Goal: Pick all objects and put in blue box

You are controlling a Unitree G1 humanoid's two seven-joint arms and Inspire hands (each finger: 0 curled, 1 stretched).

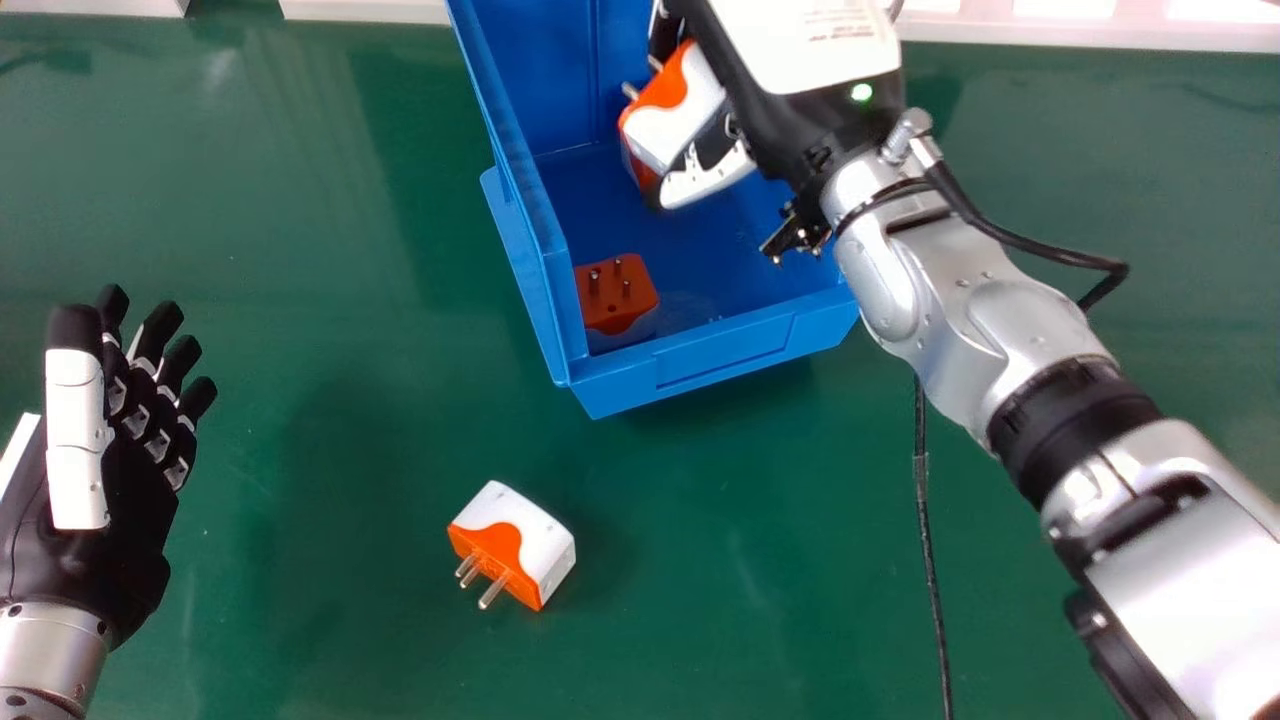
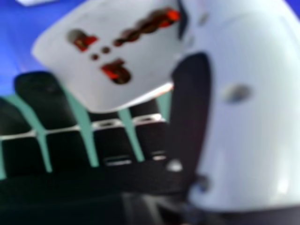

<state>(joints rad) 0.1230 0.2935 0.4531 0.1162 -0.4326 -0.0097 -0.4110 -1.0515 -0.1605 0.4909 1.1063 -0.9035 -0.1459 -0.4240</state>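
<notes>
My right hand (image 1: 745,100) is over the blue box (image 1: 620,400), its thumb and fingers shut on an orange and white plug adapter (image 1: 675,118). In the right hand view the adapter (image 2: 140,56), its socket face showing, is held between the hand's thumb and fingers (image 2: 44,103). Inside the box, near its front left corner, lies another adapter (image 1: 615,290), pins up. A third adapter (image 1: 520,540) rests on the table in front of the box, its pins toward the lower left. At the left edge my left hand (image 1: 120,440) is open and holds nothing.
The green table (image 1: 300,600) surrounds the box. A black cable (image 1: 930,540) runs down the table right of the loose adapter, beneath my right arm. White racks (image 1: 1100,35) stand along the far edge. The box's left wall (image 1: 515,180) rises beside the held adapter.
</notes>
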